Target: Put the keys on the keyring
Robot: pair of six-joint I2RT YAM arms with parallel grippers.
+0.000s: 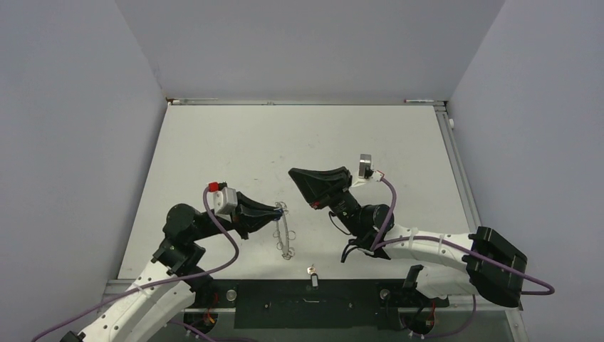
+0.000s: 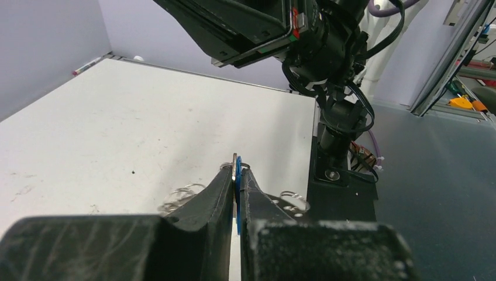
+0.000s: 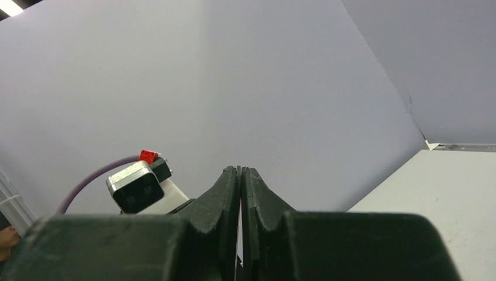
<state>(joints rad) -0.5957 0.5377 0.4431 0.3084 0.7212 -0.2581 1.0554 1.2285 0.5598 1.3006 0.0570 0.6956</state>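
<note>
Presently the left gripper [image 1: 277,211] is clamping the keyring [image 1: 287,239], blue key [image 2: 238,206] alongside, above the desk's [image 1: 214,142] near middle; the closed, empty right gripper [image 1: 292,173] is hovering well back from the black key [image 1: 312,273] at the near edge and probably must open next.

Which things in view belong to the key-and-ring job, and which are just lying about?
Job:
- keyring, pinched in the left claw
- blue-tagged key, in the same pinch
- black-headed key, lying loose

Lying about:
- marker along the far edge
</note>
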